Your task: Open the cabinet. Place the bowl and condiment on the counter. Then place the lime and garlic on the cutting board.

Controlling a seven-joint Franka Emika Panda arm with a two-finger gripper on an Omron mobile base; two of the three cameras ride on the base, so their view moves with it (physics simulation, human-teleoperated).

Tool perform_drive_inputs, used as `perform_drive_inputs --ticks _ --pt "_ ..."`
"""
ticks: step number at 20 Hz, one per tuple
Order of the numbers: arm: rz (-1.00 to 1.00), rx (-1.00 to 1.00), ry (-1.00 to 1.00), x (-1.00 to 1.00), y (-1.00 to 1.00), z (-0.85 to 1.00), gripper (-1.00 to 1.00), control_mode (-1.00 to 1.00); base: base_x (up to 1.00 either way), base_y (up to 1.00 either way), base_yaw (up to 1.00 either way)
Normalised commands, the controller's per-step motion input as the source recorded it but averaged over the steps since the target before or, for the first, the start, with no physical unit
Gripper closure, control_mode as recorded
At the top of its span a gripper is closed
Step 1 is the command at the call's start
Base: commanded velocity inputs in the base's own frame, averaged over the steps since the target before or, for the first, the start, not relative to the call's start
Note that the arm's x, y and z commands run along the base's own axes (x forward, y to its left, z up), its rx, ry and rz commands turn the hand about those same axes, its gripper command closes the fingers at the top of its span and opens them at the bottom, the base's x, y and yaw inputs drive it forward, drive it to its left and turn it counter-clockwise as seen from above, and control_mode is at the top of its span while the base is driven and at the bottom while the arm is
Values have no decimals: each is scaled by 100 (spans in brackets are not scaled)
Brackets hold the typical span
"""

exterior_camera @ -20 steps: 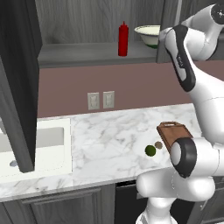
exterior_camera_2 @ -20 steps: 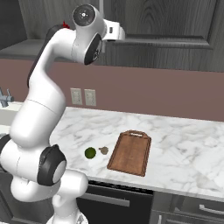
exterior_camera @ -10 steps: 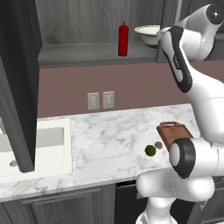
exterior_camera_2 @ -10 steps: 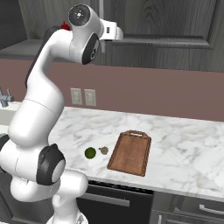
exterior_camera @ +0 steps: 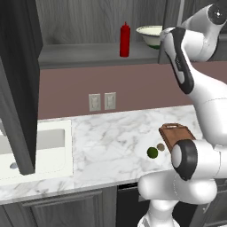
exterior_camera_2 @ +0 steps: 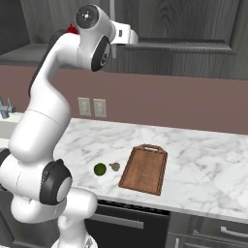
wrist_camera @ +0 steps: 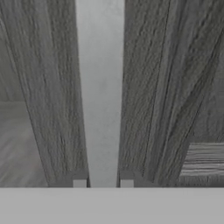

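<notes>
Jaws (wrist_camera: 103,181) pinching the slim metal bar handle (wrist_camera: 100,87) of the cabinet (wrist_camera: 175,87), one dark tip on each side of the pale bar, seen up close in the hand view against dark grey wood grain. Arm raised high to the upper cabinet in both base views. Left door (exterior_camera: 20,84) of the cabinet swung wide open, hanging out over the sink (exterior_camera: 40,146) in the left base view. Inside on the cabinet shelf (exterior_camera: 88,53): the red condiment (exterior_camera: 125,40) upright, and the cream-white bowl (exterior_camera: 150,35) just to its right, partly hidden behind the white arm. Right door (exterior_camera_2: 193,24) shut in the right base view, its lower edge below the hand. Down on the marble counter (exterior_camera_2: 203,164): the reddish-brown cutting board (exterior_camera_2: 144,168) lying flat near the front edge, handle end toward the wall. Lime (exterior_camera_2: 100,169) on the counter to the left of the board, apart from it. Garlic (exterior_camera_2: 115,166) between lime and board, close beside the lime, just off the board's edge. Same pair visible in the left base view, lime (exterior_camera: 152,152) nearer, garlic (exterior_camera: 160,146) next to the board (exterior_camera: 175,133), the board half covered by the robot's body. Two wall outlets (exterior_camera: 102,102) on the mauve backsplash above the counter.
</notes>
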Motion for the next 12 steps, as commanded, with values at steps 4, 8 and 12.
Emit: perform_drive_inputs --ticks 4,8,12 --pt "-13 -3 1 0 -42 0 100 -100 0 0 0" --pt "-15 -3 3 -1 -50 0 100 -100 0 0 0" --pt "-14 -2 3 -2 -61 0 100 -100 0 0 0"
